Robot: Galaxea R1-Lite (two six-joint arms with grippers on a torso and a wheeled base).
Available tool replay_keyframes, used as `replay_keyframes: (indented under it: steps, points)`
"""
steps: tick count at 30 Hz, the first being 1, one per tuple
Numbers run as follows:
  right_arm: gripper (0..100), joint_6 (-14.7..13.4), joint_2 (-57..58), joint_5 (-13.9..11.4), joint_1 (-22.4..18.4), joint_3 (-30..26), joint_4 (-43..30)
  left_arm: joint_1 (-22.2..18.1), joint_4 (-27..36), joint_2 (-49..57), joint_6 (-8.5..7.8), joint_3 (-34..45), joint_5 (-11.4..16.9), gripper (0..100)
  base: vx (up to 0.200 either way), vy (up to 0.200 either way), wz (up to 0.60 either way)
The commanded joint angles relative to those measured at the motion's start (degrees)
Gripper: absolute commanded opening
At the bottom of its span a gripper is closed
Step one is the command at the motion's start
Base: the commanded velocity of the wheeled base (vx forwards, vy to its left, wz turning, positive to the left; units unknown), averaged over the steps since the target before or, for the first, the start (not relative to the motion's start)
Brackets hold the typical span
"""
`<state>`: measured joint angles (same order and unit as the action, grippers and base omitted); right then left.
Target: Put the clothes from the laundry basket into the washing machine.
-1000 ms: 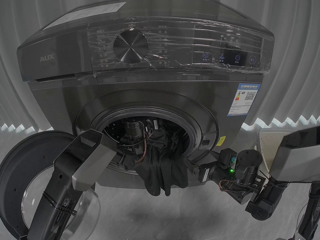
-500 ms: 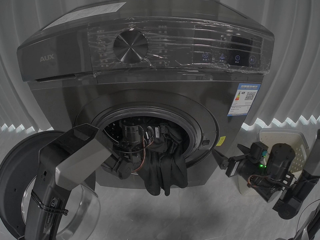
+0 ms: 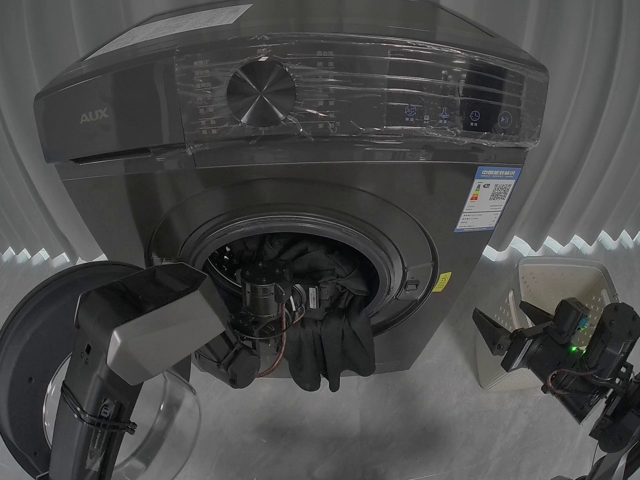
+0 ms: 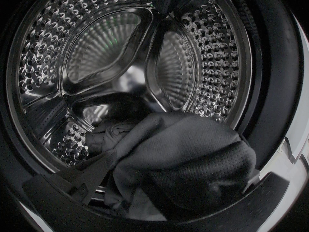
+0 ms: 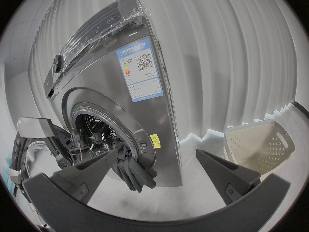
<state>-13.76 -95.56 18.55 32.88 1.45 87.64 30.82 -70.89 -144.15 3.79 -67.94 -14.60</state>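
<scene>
The washing machine [image 3: 320, 168] stands with its round door [image 3: 40, 341] swung open at its left side. A bundle of dark clothes [image 3: 333, 341] lies at the mouth of the opening. Part of it is heaped inside on the floor of the perforated drum [image 4: 106, 49], and part hangs over the lower rim and down the front panel. The left gripper [image 4: 156, 158] is pushed into the opening just above that rim. Its claw is released, with one finger [image 4: 96, 169] bare beside the heap and the cloth lying across where the other would be. The pale laundry basket [image 3: 567, 281] sits on the floor just right of the machine's lower right corner. The right gripper [image 3: 510, 321] hangs low in front of the basket, well apart from the opening. Its claw is spread wide with nothing between the fingers, which point toward the machine's front.
</scene>
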Motion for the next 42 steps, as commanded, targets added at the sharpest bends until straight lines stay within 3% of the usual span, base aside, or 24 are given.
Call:
replay_keyframes:
  steps: [1, 8, 13, 14, 22, 31, 37, 38, 42]
  points:
    - [100, 0.1, 1.2, -0.3, 0.2, -1.5, -0.1, -0.3, -1.6, -3.5, -0.01, 1.1, 0.1, 100, 0.0, 0.0, 0.0]
    - [100, 0.1, -0.5, -0.4, 1.0, -1.5, -0.1, -0.4, -2.1, -7.5, -0.1, -1.1, 0.3, 100, 0.0, 0.0, 0.0]
    - [100, -0.1, -0.5, -0.4, 1.0, -1.5, -0.2, -1.4, -1.6, -11.3, -0.01, -7.5, 0.3, 100, 0.0, 0.0, 0.0]
    - [100, -0.1, -0.5, -0.4, 1.0, -1.5, -0.2, -1.9, -1.3, -11.7, -0.01, -8.4, 0.3, 0, 0.0, 0.0, 0.0]
    - [100, -0.1, -0.8, -0.4, 1.0, -1.5, -0.2, -3.4, 1.7, -11.8, 0.25, -16.1, 0.3, 0, 0.0, 0.0, 0.0]
    - [100, -0.2, -0.9, -0.4, 1.7, -1.5, -0.1, -6.2, 7.1, -12.2, 0.08, -30.9, -3.0, 0, 0.0, 0.0, 0.0]
    - [100, -0.3, -1.0, -0.4, 1.7, -1.5, -0.2, -6.6, 7.3, -13.3, -0.28, -33.1, -3.3, 0, 0.0, 0.0, 0.0]
    - [100, -0.3, -1.0, -0.4, 1.8, -1.5, -0.2, -6.5, 7.3, -13.3, -0.28, -32.8, -3.3, 100, 0.0, 0.0, 0.0]
    - [100, -0.2, -1.4, -0.4, 1.7, -1.5, -0.1, -6.1, 6.0, -12.8, -0.28, -31.6, -3.3, 100, 0.0, 0.0, 0.0]
